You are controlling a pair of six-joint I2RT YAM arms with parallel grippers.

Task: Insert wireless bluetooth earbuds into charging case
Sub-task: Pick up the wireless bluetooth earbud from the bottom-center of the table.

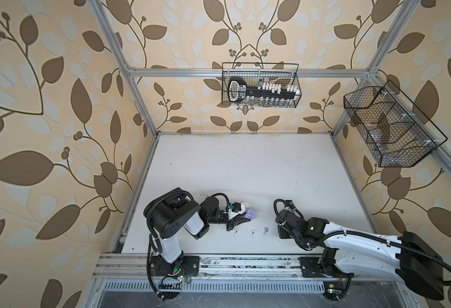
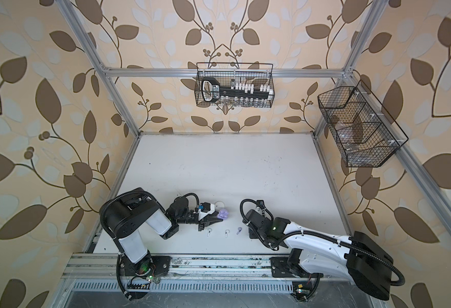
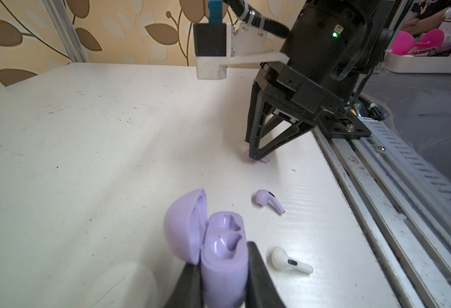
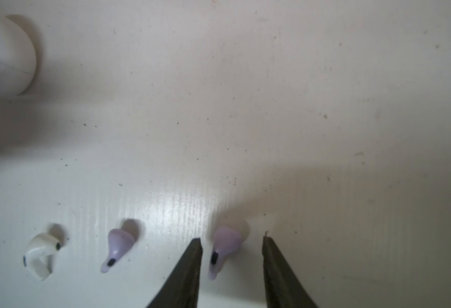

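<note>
Left wrist, left hand [image 3: 220, 258] grasping open lavender case [image 3: 219, 277], wells [image 3: 228, 244] empty, right hand [image 4: 232, 239] released astride earbud [image 4: 223, 241]

White earbuds [image 1: 235, 232] [image 1: 253, 233]: two. Lavender earbuds [image 4: 117, 246] [image 4: 223, 250]: two. Lavender case [image 3: 224, 256]: one. White case [image 4: 6, 53]: one. Wire baskets [image 1: 261, 64] [image 1: 405, 149]: two.

This is a robotics lab work cell; a bare aluminium frame [image 1: 245, 72] boxes in a scuffed white tabletop [image 1: 245, 170], with leaf-patterned wallpaper [image 1: 45, 106] serving as a backdrop behind it. The left arm [image 1: 165, 213] and the right arm [image 1: 357, 241] are bolted to a metal rail [image 1: 245, 264] along the near edge, beside a slotted cable duct [image 1: 245, 286]. A back wire basket [image 1: 259, 63] and a side wire basket [image 1: 400, 157] hang off the frame; in the left wrist view a cluttered white tray [image 3: 427, 65] sits beyond the rail.
</note>
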